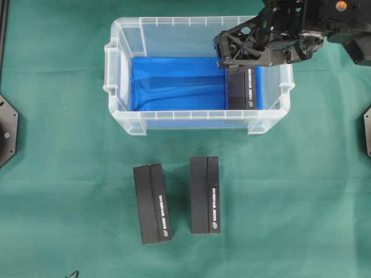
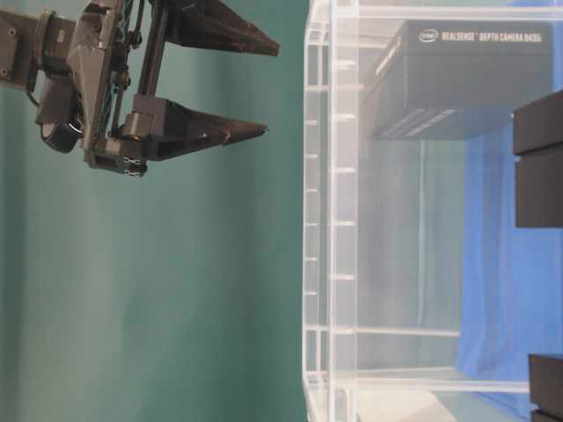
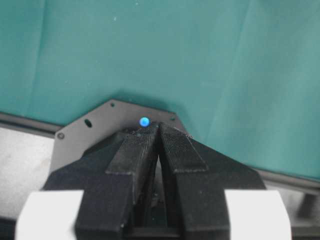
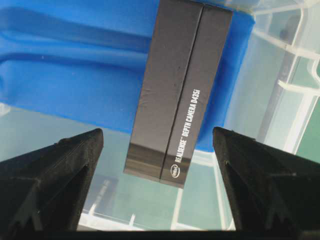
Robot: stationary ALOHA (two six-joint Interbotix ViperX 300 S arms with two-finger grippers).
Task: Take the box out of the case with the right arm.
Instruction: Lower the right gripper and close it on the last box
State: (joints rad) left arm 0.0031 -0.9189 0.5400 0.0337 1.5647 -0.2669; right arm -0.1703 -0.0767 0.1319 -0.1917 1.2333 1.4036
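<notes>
Our right hand, spread wide above the box, could snag the case wall beside it.

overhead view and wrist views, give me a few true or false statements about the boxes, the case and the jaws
1. One black box lies inside the case. True.
2. The right gripper is clamped on that box. False: its jaws stand wide open above the box, apart from it.
3. Two more black boxes lie on the green cloth outside the case. True.
4. The case's bottom lining is red. False: it is bright blue.
5. The left gripper has its jaws spread wide. False: they are shut, with nothing between them.
</notes>
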